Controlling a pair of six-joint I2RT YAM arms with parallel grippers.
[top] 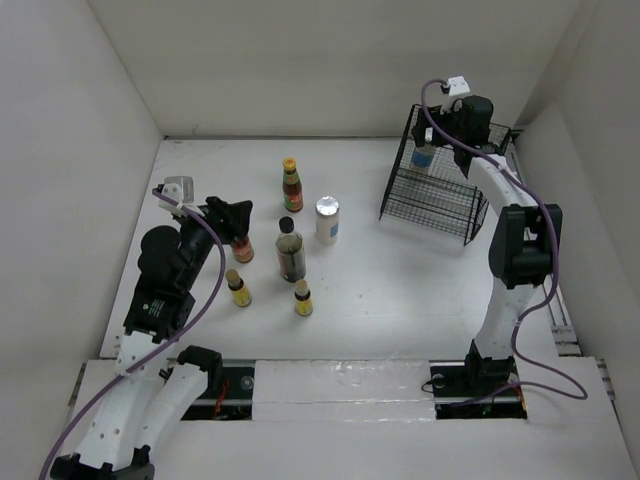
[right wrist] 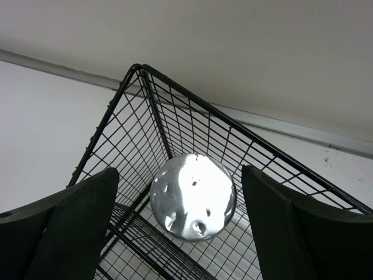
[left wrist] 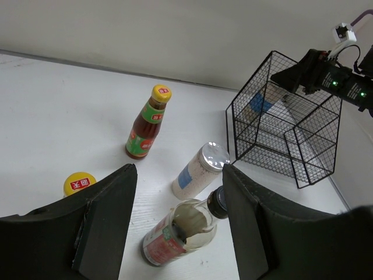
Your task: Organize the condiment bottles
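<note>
Right gripper (right wrist: 180, 227) hangs wide open over the basket (top: 440, 205), holding nothing. One shaker (right wrist: 192, 195) stands inside, just below it. Left gripper (left wrist: 178, 175), also open and empty, hovers over six bottles (top: 290, 250) on the counter (top: 400, 300). One looks stowed, six remain.

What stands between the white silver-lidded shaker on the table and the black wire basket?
Nothing visible does. Only bare table lies between the white silver-lidded shaker and the black wire basket.

shaker (top: 424, 155) in basket (top: 432, 210), six bottles (top: 290, 252) left of it
</note>
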